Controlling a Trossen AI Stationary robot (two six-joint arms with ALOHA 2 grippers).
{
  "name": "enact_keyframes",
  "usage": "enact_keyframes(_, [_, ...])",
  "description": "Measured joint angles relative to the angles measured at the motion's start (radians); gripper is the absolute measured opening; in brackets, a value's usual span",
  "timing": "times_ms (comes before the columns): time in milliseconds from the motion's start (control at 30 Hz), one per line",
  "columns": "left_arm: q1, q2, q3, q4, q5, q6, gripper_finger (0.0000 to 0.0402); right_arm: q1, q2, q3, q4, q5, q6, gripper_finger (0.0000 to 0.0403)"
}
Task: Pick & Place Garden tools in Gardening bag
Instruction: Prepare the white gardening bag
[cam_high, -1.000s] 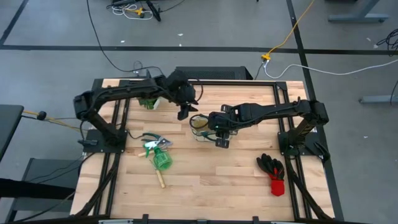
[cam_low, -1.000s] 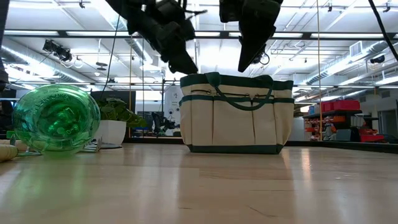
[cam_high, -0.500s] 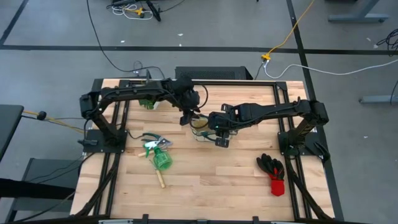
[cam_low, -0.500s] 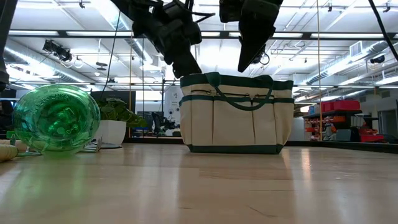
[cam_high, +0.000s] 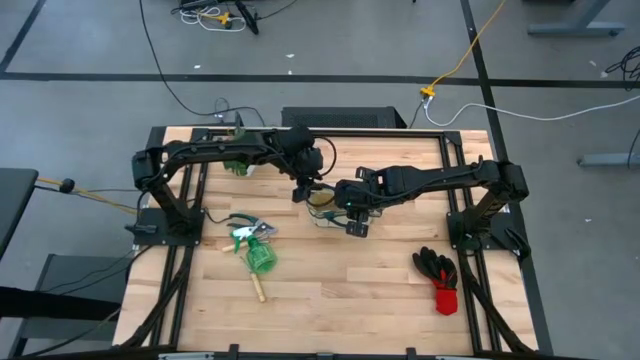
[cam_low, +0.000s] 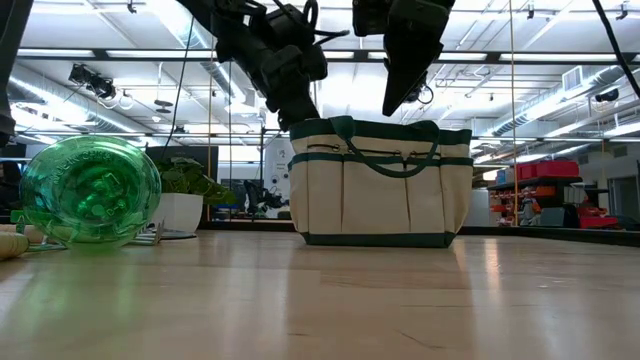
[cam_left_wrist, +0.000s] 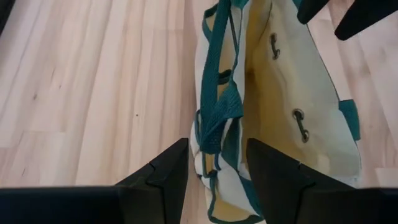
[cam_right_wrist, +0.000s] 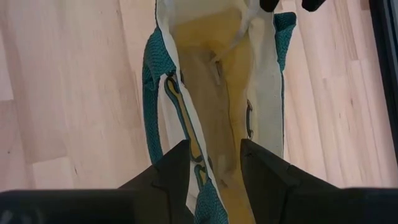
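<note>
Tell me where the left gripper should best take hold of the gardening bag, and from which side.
Probably the dark green loop handle at the rim, taken from straight above. The gardening bag stands upright with its mouth open, and the left gripper hangs open right over that end, its fingers astride the strap. The soft cream walls offer no firm edge. The right gripper hangs over the other end.

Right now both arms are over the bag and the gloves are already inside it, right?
Not quite. The gloves lie on the table near the right arm's base, as the high view shows. Both the left gripper and the right gripper are over the bag, open and empty.
</note>
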Motion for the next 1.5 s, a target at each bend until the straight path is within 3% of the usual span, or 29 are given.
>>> enact_keyframes(300, [-0.006,0.071,0.0,0.004,0.019,-0.026,0.0167,0.0,0.011,0.0,0.015,-0.003,0.0,0.0143])
enact_keyframes(467, [-0.006,0.072,0.0,0.008,0.001,-0.026,0.0167,0.0,0.047,-0.001,0.007,-0.045,-0.014,0.0143])
enact_keyframes(1267, [-0.006,0.071,0.0,0.035,-0.006,-0.027,0.0167,0.0,0.146,0.0,0.086,-0.048,-0.078,0.0143])
enact_keyframes(1500, [-0.006,0.07,0.0,0.046,-0.057,-0.048,0.0167,0.0,0.161,-0.001,0.081,-0.054,-0.082,0.0141])
